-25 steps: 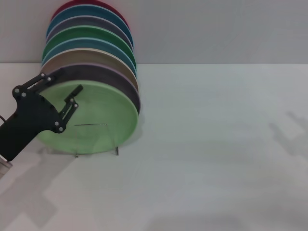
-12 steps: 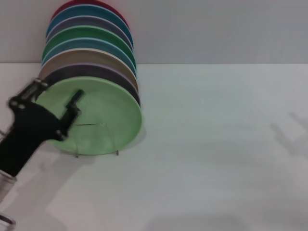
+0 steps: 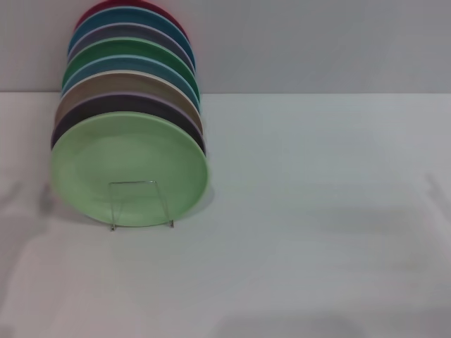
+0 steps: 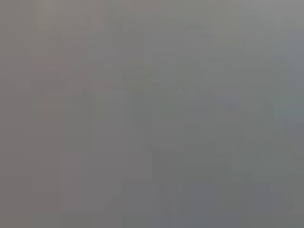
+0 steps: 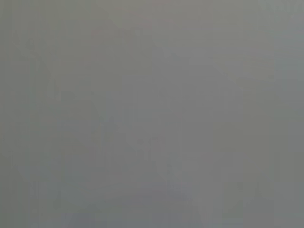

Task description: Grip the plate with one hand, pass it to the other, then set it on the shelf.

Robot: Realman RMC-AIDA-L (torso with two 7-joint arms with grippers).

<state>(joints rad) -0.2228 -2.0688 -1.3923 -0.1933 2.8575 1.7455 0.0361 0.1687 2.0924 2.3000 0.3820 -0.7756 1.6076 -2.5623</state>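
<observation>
The light mint-green plate (image 3: 130, 165) stands tilted at the front of a row of plates at the table's left in the head view. It leans back on the plates behind it. The thin metal wire shelf holds it, with its wire front bracket across the plate's lower part. Neither gripper shows in the head view. Both wrist views show only a plain grey field with nothing to make out.
Behind the mint plate stand several more plates: a dark purple one (image 3: 127, 105), a beige one, teal ones, a darker green one (image 3: 130, 51), and a red one at the back. The white table (image 3: 317, 211) spreads to the right. A grey wall stands behind.
My left gripper, which was at the mint plate's left rim, has pulled away to the lower left and left the view. The plate stays on the shelf.
</observation>
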